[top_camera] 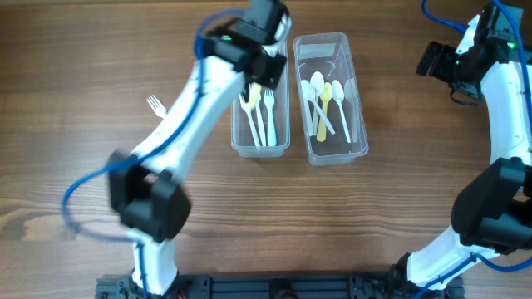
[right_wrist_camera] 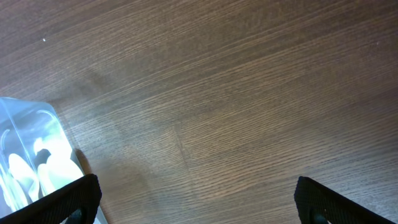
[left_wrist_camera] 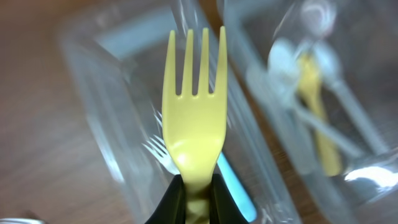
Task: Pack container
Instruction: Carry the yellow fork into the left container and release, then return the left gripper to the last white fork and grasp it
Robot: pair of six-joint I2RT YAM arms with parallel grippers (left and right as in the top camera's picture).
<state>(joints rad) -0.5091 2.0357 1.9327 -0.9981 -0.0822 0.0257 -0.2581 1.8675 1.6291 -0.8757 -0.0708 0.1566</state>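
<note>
Currently the yellow fork (left_wrist_camera: 194, 118) is clamped by its handle in the left fingers (left_wrist_camera: 169, 208), tines toward the top of the wrist frame. Its long axis runs along the fork bin (top_camera: 260, 149) directly beneath; the spoon bin (top_camera: 337, 158) stands just beside, at right. The handle end is hidden, and the bin contents are blurred. A white fork (top_camera: 155, 105) lies on the surface (top_camera: 83, 166) at overhead centre-left, nearer the left arm. The right fingers (right_wrist_camera: 62, 202) are held apart over bare wood.
</note>
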